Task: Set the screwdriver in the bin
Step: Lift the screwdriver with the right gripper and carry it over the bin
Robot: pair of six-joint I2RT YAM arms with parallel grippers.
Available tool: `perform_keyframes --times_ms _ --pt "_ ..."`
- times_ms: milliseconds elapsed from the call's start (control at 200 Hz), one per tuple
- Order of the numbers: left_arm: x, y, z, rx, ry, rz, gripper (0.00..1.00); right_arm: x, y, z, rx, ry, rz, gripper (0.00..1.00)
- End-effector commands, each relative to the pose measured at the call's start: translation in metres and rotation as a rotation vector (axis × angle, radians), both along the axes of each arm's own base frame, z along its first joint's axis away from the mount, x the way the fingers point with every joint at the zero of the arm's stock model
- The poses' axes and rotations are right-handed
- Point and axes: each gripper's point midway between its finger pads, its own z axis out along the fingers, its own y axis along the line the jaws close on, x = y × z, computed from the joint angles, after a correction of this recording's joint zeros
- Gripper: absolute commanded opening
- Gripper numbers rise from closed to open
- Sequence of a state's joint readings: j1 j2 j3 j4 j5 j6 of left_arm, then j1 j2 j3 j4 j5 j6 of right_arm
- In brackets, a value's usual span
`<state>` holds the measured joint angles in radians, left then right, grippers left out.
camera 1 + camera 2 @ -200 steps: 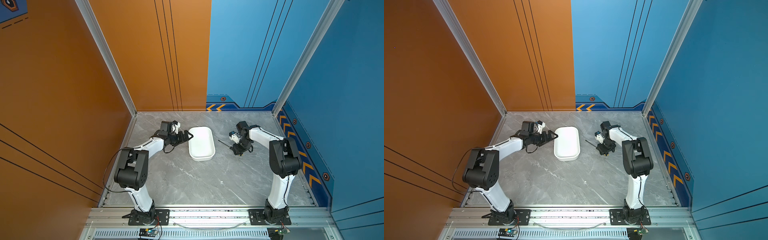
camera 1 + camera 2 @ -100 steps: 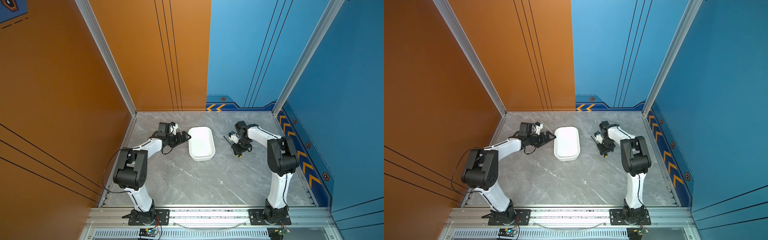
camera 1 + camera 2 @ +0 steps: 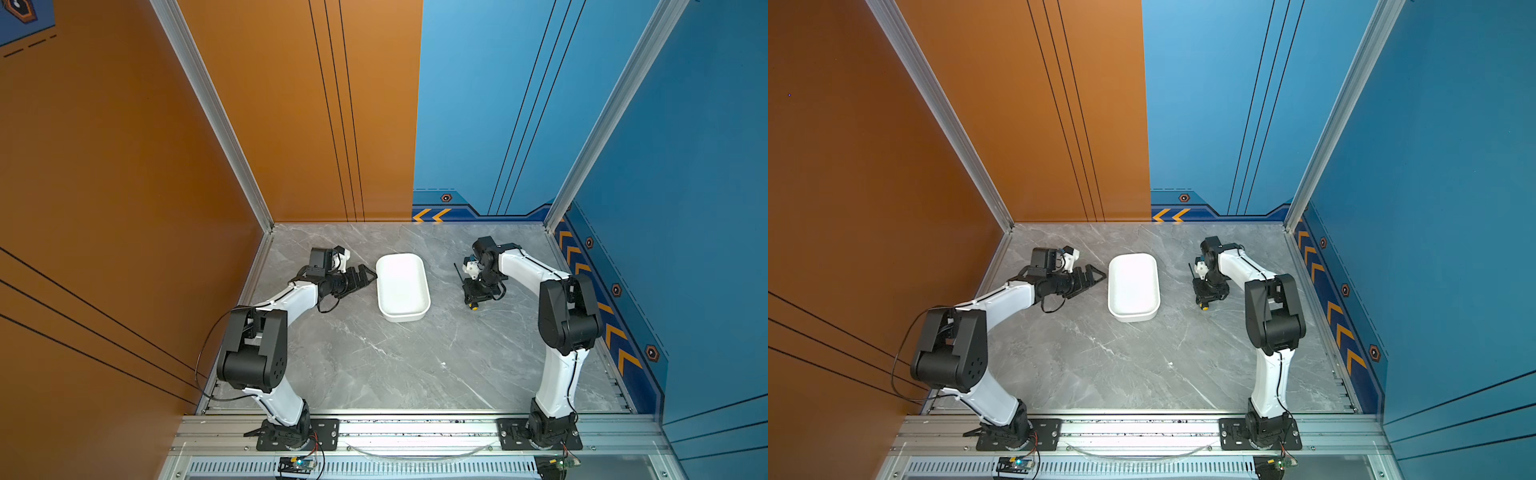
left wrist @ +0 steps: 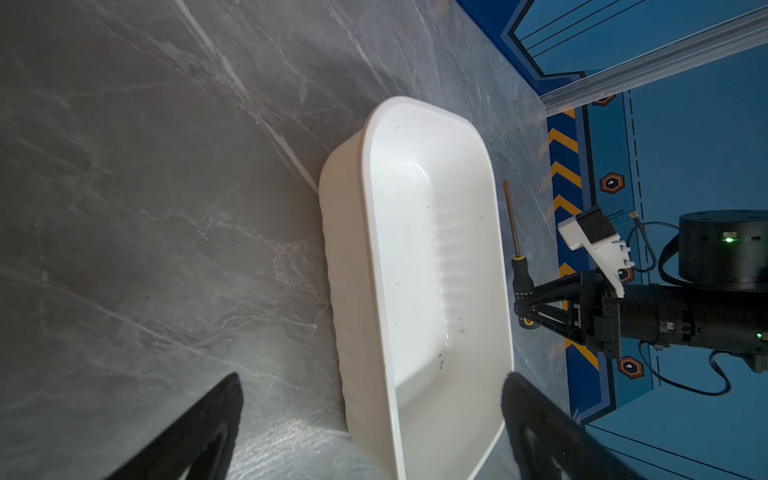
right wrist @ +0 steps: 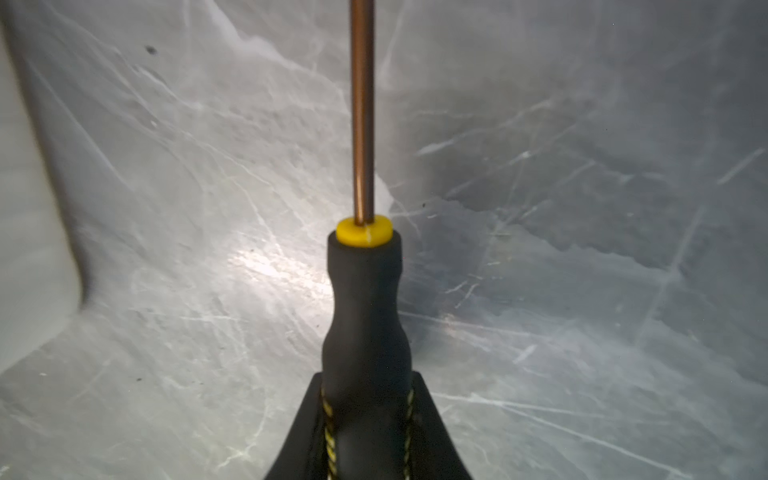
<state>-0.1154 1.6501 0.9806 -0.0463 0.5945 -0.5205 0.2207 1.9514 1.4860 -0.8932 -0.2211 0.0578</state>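
Grey marble tabletop [image 3: 374,365]. Right gripper [image 4: 524,308] clamped on the handle of the screwdriver [image 4: 521,279], just right of the bin [image 3: 402,316]; left gripper [image 3: 369,274], jaws apart, just beside the bin's left rim.

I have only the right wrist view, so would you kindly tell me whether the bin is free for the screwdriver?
Observer: Yes, the bin holds no objects in both top views.
Operator: Thanks; where is the left gripper?
Observer: The left gripper is open, close beside the bin's long side opposite the screwdriver.
Operator: Does the handle end show behind my grip?
Observer: Yes, the yellow end cap sticks out past the right gripper, which is shut on the screwdriver.
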Motion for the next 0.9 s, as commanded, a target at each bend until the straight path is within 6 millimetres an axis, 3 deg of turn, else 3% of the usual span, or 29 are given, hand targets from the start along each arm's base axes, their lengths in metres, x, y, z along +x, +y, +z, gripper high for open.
perform_keyframes --times_ms 0,75,210,295,376,456,561,721,881,891 --pt "-0.006 0.01 0.01 0.027 -0.04 0.012 0.98 0.003 0.019 0.075 0.121 -0.078 -0.131 0.0" --pt "-0.008 0.014 0.013 0.039 -0.051 0.028 0.98 0.005 0.034 0.108 0.184 -0.125 -0.198 0.0" --pt "-0.01 0.021 0.017 0.047 -0.073 0.048 0.98 0.002 0.08 0.161 0.355 -0.159 -0.263 0.0" --pt "-0.012 0.024 0.016 0.048 -0.078 0.055 0.98 -0.004 0.119 0.178 0.403 -0.171 -0.228 0.0" --pt "-0.013 0.026 0.014 0.043 -0.075 0.056 0.98 -0.007 0.147 0.183 0.394 -0.182 -0.218 0.0" --pt "-0.015 0.028 0.011 0.038 -0.072 0.057 0.98 -0.007 0.168 0.171 0.356 -0.182 -0.227 0.0" --pt "-0.016 0.033 0.009 0.032 -0.067 0.066 0.98 -0.006 0.189 0.139 0.289 -0.149 -0.231 0.0" --pt "-0.019 0.04 0.009 0.026 -0.067 0.074 0.98 -0.006 0.204 0.1 0.22 -0.113 -0.242 0.0" --pt "-0.021 0.046 0.007 0.029 -0.062 0.083 0.98 -0.012 0.215 0.078 0.188 -0.083 -0.211 0.0" --pt "-0.021 0.046 0.007 0.028 -0.062 0.083 0.98 -0.012 0.216 0.067 0.172 -0.068 -0.21 0.0"
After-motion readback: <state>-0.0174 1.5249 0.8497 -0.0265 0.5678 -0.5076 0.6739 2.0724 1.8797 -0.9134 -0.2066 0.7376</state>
